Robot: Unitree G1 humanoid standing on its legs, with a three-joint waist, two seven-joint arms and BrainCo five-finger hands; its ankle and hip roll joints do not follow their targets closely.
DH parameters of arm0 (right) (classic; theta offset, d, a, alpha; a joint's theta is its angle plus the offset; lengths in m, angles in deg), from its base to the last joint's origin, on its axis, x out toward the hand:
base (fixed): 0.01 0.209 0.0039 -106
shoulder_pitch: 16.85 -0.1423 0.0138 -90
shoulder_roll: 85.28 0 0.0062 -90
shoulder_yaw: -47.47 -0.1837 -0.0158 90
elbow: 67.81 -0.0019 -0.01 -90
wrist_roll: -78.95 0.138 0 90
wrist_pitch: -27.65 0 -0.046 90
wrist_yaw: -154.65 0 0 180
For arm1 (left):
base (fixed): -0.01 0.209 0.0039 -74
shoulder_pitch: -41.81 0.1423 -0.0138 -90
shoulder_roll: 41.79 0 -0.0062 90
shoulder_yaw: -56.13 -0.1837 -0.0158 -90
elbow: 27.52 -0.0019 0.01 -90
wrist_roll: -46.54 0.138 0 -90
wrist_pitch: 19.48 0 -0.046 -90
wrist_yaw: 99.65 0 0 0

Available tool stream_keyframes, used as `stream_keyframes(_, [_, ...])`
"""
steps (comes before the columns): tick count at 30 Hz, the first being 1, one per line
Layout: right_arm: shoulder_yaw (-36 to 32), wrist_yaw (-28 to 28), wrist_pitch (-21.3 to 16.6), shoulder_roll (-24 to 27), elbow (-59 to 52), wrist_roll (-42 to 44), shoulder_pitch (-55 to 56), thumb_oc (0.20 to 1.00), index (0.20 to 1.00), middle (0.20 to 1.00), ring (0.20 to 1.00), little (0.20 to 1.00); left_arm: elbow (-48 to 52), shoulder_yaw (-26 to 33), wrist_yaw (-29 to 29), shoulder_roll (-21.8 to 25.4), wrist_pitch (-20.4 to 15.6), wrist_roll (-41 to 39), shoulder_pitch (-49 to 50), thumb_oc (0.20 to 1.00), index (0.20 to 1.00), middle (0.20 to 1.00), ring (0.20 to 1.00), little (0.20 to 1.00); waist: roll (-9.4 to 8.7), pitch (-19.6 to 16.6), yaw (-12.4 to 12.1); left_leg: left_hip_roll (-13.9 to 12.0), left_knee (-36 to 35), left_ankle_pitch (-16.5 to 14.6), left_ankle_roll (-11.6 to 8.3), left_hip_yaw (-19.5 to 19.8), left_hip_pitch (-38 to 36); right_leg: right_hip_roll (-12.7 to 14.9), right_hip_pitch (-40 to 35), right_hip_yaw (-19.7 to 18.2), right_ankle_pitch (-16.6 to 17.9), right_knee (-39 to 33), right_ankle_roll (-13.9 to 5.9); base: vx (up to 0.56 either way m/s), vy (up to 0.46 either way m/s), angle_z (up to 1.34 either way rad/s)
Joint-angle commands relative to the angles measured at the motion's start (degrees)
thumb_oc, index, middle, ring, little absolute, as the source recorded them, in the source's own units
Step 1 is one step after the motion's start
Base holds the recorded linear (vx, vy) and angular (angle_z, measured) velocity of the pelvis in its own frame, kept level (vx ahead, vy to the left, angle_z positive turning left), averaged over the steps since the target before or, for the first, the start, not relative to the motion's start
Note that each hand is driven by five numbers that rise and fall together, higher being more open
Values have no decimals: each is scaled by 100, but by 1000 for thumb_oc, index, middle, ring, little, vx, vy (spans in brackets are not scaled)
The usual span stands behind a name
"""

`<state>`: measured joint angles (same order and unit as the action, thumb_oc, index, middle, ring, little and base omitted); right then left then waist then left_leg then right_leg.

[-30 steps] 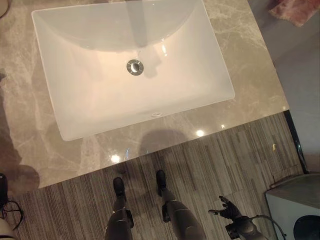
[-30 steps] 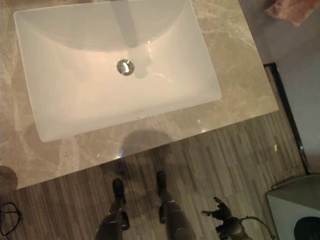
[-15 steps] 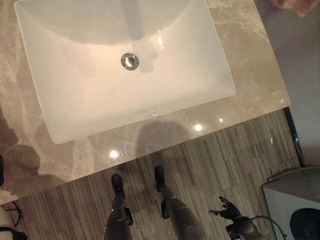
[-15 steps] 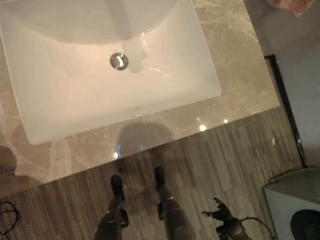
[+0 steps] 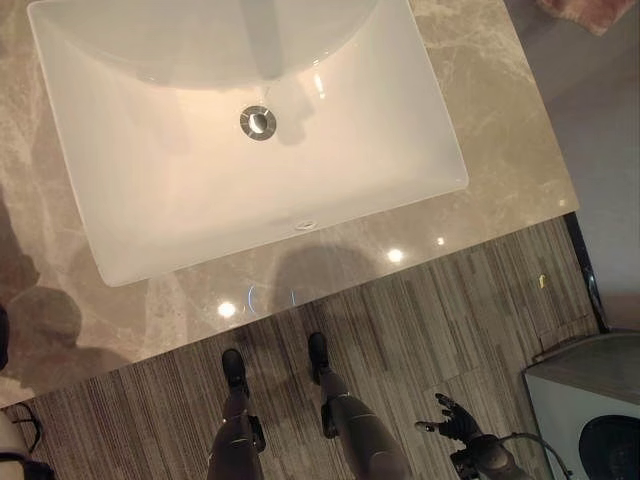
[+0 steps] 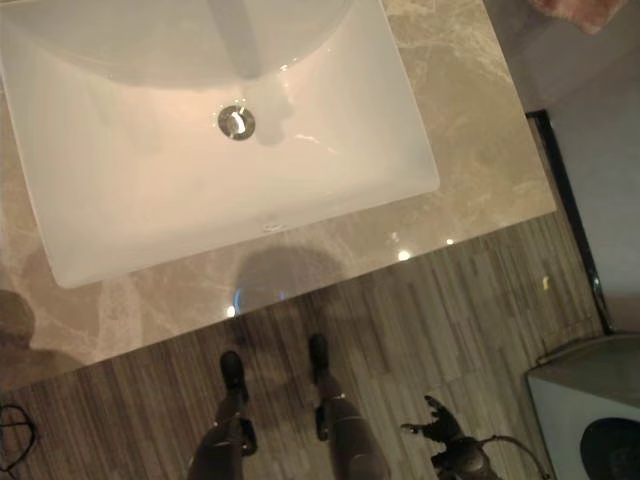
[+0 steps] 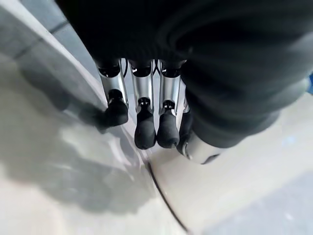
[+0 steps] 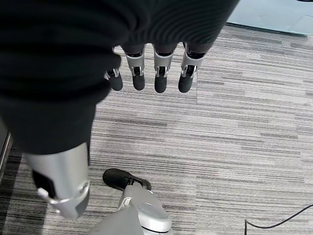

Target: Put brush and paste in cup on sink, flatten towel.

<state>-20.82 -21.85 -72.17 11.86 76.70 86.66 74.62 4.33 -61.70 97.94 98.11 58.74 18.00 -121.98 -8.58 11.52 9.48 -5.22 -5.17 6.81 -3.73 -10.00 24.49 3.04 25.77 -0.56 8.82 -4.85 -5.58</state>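
A white rectangular sink (image 5: 150,230) with a chrome drain (image 5: 257,121) is set in a beige marble counter (image 5: 500,150). A pinkish towel (image 5: 585,10) peeks in at the far right corner, off the counter's right end. My right hand (image 5: 455,422) hangs low over the striped floor at the lower right, well short of the counter. Its fingers (image 8: 161,73) are straight and hold nothing. My left hand's fingers (image 7: 142,112) are nearly closed and empty, above a pale smooth surface.
A grey shadow reaches over the basin from the far side. A pale box-shaped unit (image 5: 590,410) with a dark round front stands on the floor at the lower right. A dark strip (image 5: 585,280) runs along the floor past the counter's right end.
The whole picture has shifted since a second ago, so the camera moved and the sink now sits higher. Neither hand has visibly moved.
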Motion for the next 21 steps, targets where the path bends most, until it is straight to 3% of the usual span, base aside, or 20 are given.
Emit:
stream_keyframes(1, [-88, -5, -56, 404, -40, 98, 321, 1000, 1000, 1000, 1000, 1000, 184, -147, -32, -110, -353, 287, -6, 200, 200, 200, 200, 200, 194, -77, 67, 30, 17, -30, -102, 295, -72, 410, -261, 143, 93, -15, -657, 0, 0, 0])
stream_keyframes(15, [-178, 19, -77, 410, -24, 32, 352, 1000, 1000, 1000, 1000, 1000, 861, -40, -148, -211, -445, 483, 564, 200, 200, 200, 200, 200, 226, -94, 0, 15, 17, -17, -133, 360, -84, 402, -337, 258, 46, -15, -625, 2, -5, 1])
stream_keyframes(18, [-218, 31, -54, 386, 73, 2, 337, 1000, 1000, 1000, 1000, 1000, 1161, 151, -188, -182, -454, 493, 907, 200, 200, 200, 200, 200, 253, -92, -48, 18, 17, -28, -136, 361, -137, 412, -401, 275, 23, -15, -620, 9, -10, 3])
stream_keyframes(21, [-283, 63, -18, 308, 95, -29, 353, 1000, 1000, 1000, 1000, 1000, 1902, 789, -208, -207, -661, 160, 1757, 200, 200, 200, 200, 200, 268, -112, -116, 26, 17, -49, -132, 367, -217, 439, -474, 287, 4, -15, -606, 13, -11, 3])
